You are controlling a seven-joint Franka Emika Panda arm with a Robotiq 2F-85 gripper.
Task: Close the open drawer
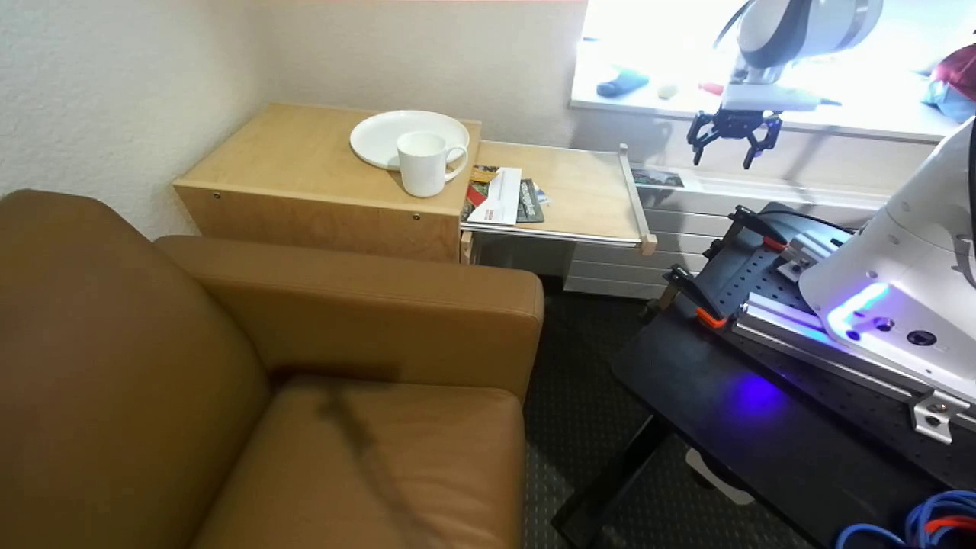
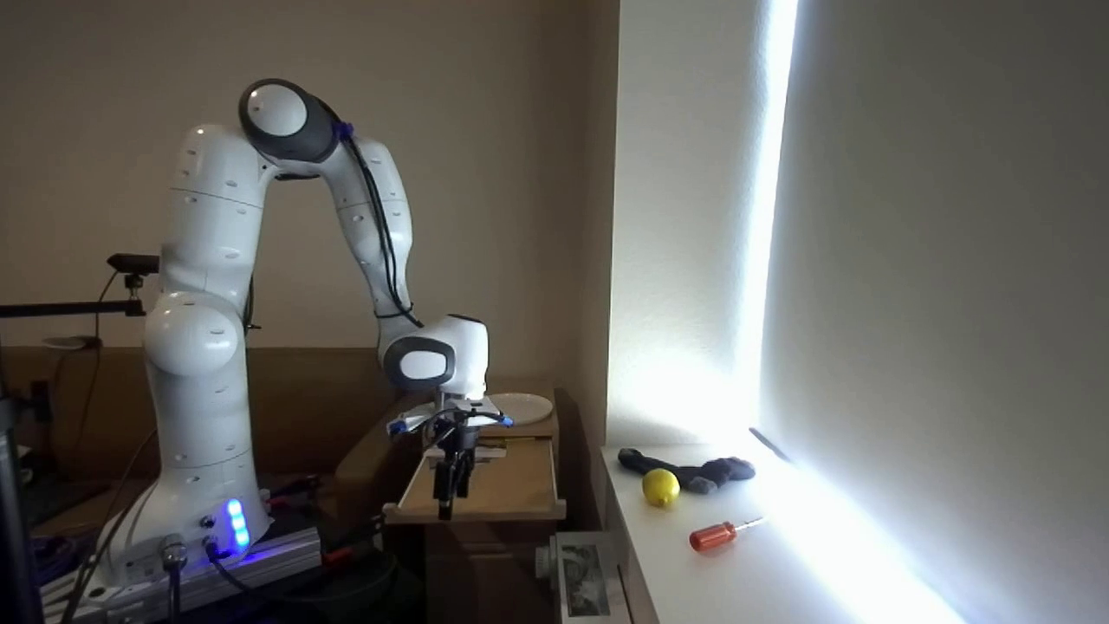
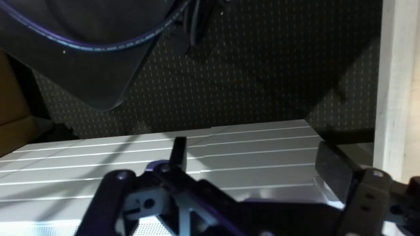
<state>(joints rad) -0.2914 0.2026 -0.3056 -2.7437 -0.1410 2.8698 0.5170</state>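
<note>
Jaws wide and empty, the gripper [image 1: 723, 161] hangs beyond the drawer [image 1: 583, 187] (papers [image 1: 499, 197] lie inside), which juts from the side table [image 1: 301, 156], and, relative height being hard to judge, a push aimed too high could skim over the front panel [image 1: 634, 192].

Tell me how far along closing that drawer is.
Done: no closing is evident; the drawer stands pulled out from the side table, papers visible inside. In hand: nothing; the end effector hangs open beyond the front panel, apparently not touching it. Left: probably the whole push, until the panel meets the table.
</note>
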